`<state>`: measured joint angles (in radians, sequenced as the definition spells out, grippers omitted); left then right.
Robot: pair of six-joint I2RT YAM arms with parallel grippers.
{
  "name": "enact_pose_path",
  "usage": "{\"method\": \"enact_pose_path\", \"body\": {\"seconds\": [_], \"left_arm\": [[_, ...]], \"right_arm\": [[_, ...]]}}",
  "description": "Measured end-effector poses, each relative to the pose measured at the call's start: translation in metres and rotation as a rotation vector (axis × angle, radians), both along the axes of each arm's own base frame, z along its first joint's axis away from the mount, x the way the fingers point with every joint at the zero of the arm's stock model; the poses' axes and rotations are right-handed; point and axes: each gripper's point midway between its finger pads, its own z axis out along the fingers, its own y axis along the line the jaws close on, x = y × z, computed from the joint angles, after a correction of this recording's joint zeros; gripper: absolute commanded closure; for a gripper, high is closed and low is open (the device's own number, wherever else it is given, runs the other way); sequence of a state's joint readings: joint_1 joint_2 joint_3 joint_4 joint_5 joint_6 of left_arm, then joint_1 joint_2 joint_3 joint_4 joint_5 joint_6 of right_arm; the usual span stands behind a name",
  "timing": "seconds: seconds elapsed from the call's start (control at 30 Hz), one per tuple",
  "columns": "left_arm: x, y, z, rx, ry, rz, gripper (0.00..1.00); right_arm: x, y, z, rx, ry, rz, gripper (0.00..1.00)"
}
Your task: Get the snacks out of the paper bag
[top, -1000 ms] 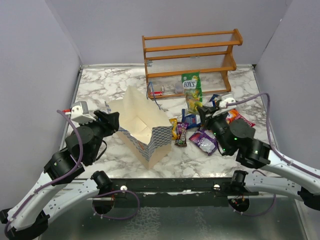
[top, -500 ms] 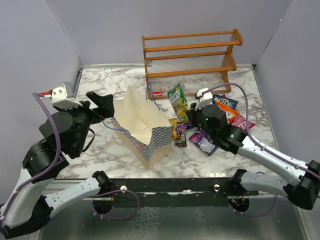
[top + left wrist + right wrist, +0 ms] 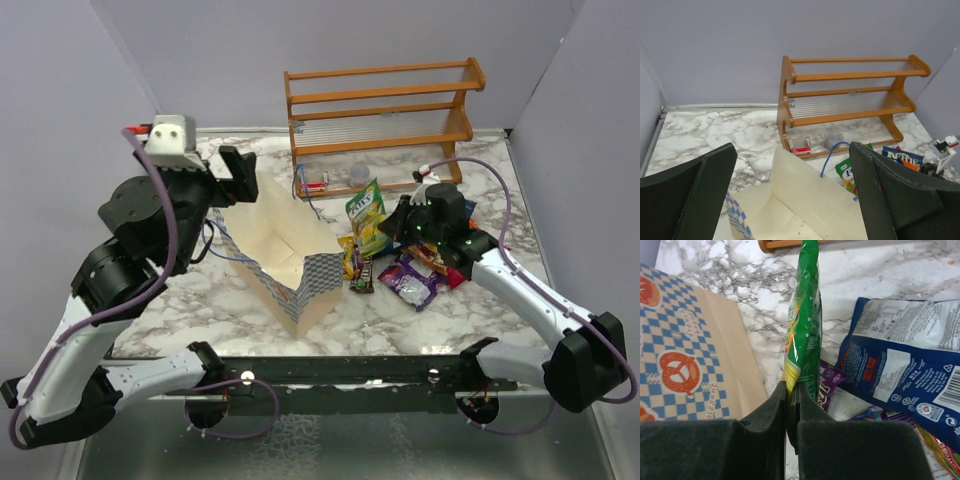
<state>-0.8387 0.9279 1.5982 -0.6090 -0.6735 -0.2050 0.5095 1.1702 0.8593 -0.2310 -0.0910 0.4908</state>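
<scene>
We record: marbled surface (image 3: 190, 290), lilac-grey walls (image 3: 200, 60). Green-yellow packet (image 3: 802, 330), long axis pointing toward wooden rack (image 3: 850, 75), clamped edge-on in right jaws; left jaws spread wide, empty.

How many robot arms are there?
2. The left arm stands left of the paper bag, with the left gripper open by the bag's far corner. The right arm reaches in from the right, its right gripper pinching the green-yellow packet. No others show.

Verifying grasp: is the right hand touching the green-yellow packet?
Touching. Right wrist view: the right hand is shut on the green-yellow packet, pinching its lower edge.
</scene>
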Motion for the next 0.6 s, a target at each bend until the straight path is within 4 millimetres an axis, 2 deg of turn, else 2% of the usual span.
{"method": "enact_pose_path", "body": {"seconds": [0.13,0.23,0.33,0.43,0.53,0.57,0.6], "left_arm": [[0.013,-0.032,-0.002,0.039,-0.003,-0.084,0.01],[0.021,-0.050,-0.008,0.060,0.006,-0.129,0.01],[0.024,-0.059,-0.013,0.065,0.005,-0.156,0.01],[0.024,-0.062,-0.009,0.053,-0.013,-0.171,0.01],[0.023,-0.063,-0.002,0.033,-0.037,-0.179,0.01],[0.022,-0.063,0.000,0.028,-0.042,-0.181,0.01],[0.021,-0.063,0.002,0.022,-0.050,-0.183,0.01]], "right_arm": [[0.005,-0.008,-0.018,0.038,0.087,-0.009,0.99],[0.001,-0.011,-0.033,0.057,0.135,0.002,0.89],[-0.006,-0.018,-0.050,0.069,0.185,0.003,0.74],[-0.008,-0.032,-0.063,0.056,0.212,-0.020,0.53],[-0.006,-0.041,-0.061,0.019,0.190,-0.015,0.30],[-0.006,-0.043,-0.058,0.001,0.177,-0.006,0.25],[-0.006,-0.047,-0.050,-0.023,0.156,-0.001,0.15]]}}
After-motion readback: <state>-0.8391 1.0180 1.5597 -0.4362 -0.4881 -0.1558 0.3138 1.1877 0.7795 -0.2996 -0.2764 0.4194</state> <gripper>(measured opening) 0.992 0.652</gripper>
